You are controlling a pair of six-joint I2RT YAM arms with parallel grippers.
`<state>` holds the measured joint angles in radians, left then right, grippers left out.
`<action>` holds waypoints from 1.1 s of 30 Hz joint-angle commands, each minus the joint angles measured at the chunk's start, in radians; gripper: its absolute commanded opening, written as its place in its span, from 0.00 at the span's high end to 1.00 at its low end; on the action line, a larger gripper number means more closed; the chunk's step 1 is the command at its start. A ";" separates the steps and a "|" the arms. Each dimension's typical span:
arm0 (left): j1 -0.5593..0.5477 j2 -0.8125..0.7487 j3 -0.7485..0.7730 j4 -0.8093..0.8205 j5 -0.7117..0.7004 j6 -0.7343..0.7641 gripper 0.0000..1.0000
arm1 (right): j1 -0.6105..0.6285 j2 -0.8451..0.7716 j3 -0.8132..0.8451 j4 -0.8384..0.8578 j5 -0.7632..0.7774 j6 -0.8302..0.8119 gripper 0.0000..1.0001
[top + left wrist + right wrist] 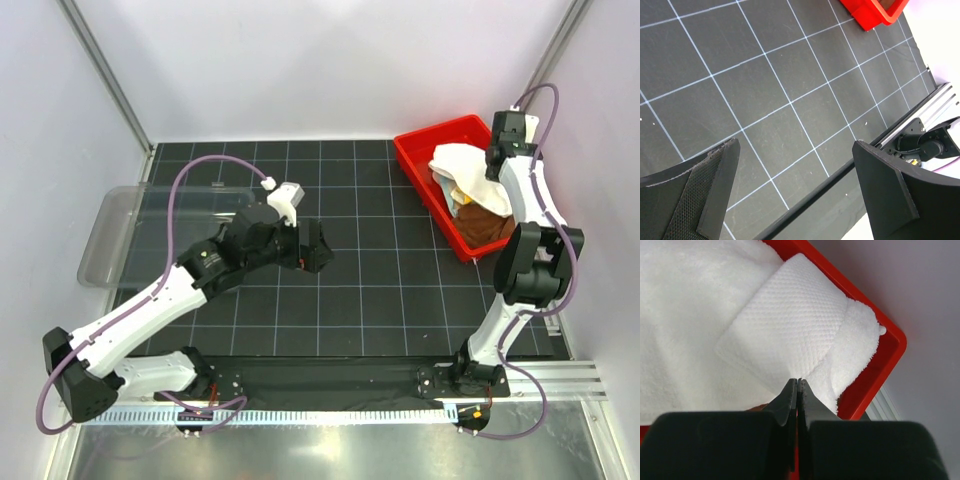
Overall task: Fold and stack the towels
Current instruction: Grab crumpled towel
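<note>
In the far-right red bin (415, 150), your right pincer (798, 385) is shut against one white towel (780, 330), one brown towel (482, 226) nearer; left pincer (796, 147) open.

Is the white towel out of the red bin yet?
No, in the bin: the white towel lies bunched inside the red bin, one corner at the rim. The right fingers are shut at its edge.

A broad stretch of gridded mat (390, 290) is left open between the arms. The far right corner is taken up by a red bin (418, 158) — heaped with towels (455, 160), overhung by the right arm (525, 190). The left half is crossed by the left arm (200, 270) — and edged by a clear tray (100, 235).
</note>
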<state>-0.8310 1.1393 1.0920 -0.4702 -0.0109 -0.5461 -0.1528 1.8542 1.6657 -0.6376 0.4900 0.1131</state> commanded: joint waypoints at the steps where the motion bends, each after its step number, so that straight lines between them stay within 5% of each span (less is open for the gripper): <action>1: 0.000 -0.039 0.017 0.010 -0.024 0.003 0.01 | -0.002 -0.105 0.028 -0.042 -0.050 0.026 0.99; 3: 0.000 -0.042 0.011 0.010 -0.023 0.005 0.00 | -0.002 -0.134 0.000 -0.043 -0.036 0.022 0.96; 4: 0.000 -0.042 0.006 0.013 -0.020 0.005 0.00 | -0.002 -0.145 -0.021 -0.034 -0.028 0.013 0.85; 5: 0.000 -0.044 0.003 0.015 -0.018 0.005 0.00 | -0.002 -0.153 -0.076 -0.019 -0.025 0.001 0.61; 6: 0.000 -0.038 -0.003 0.021 -0.015 0.008 0.00 | -0.002 -0.162 -0.102 0.015 -0.028 -0.010 0.55; 14: 0.000 -0.019 -0.001 0.022 -0.003 0.023 0.00 | -0.004 -0.081 -0.178 0.087 0.042 -0.173 0.44; 19: 0.000 -0.029 -0.014 0.021 -0.020 0.029 0.00 | -0.004 -0.020 -0.165 0.110 0.149 -0.213 0.50; 23: 0.000 -0.047 -0.023 0.018 -0.037 0.026 0.01 | 0.002 -0.033 -0.137 0.115 0.209 -0.202 0.91; 25: 0.000 -0.049 -0.011 0.018 -0.037 0.021 0.00 | 0.045 -0.042 -0.089 0.072 0.251 -0.208 0.99; 28: 0.015 -0.026 0.066 -0.042 -0.080 0.006 0.00 | 0.218 -0.061 0.356 -0.164 0.325 -0.231 0.99; 31: 0.123 0.011 0.141 -0.113 -0.023 -0.011 0.00 | 0.317 0.005 0.869 -0.445 0.109 -0.178 0.99; 33: 0.209 0.011 0.178 -0.114 0.119 -0.032 0.00 | 0.338 -0.018 1.015 -0.461 -0.177 -0.086 0.99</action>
<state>-0.7162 1.1549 1.1889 -0.5564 -0.0113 -0.5495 0.1265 1.9659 2.3783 -0.9539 0.5819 -0.0601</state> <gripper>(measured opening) 0.995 0.056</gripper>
